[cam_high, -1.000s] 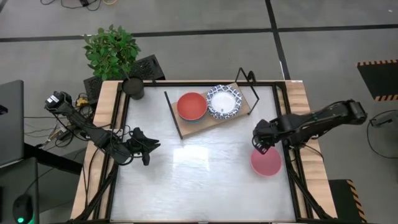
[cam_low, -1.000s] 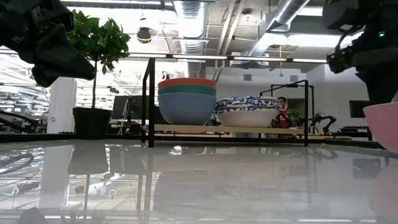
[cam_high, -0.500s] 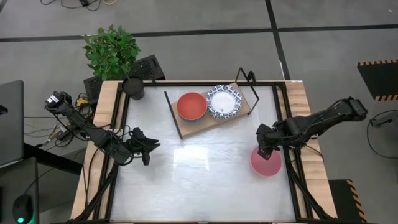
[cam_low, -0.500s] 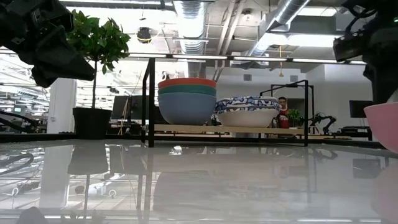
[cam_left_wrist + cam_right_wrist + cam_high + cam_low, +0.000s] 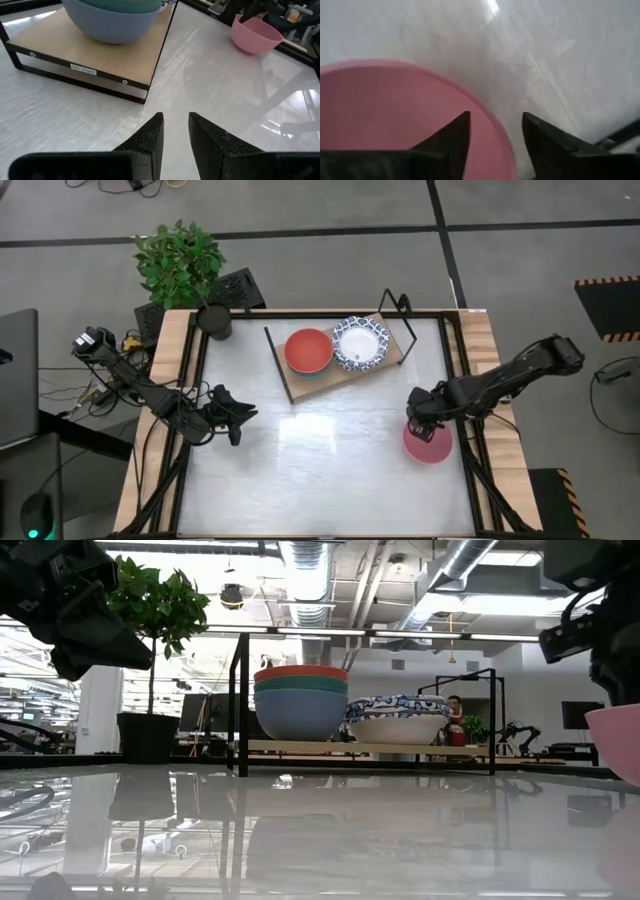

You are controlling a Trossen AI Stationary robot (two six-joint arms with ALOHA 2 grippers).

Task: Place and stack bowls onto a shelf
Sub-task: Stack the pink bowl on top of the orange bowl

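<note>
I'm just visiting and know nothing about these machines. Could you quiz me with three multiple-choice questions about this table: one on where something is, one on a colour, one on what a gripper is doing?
1. Where is the pink bowl?
A. On the shelf
B. On the white table near the right edge
C. Beside the plant pot

2. What colour is the top bowl of the plain stack on the shelf?
A. Red
B. Yellow
C. Black

3. How are the right gripper's fingers?
A. Shut on the pink bowl
B. Open, straddling the bowl's rim
C. Folded away off the table

Answers:
1 B: the pink bowl sits on the table, away from the shelf.
2 A: the red bowl tops the stack.
3 B: the right gripper shows a gap with the rim between its fingers.
</note>
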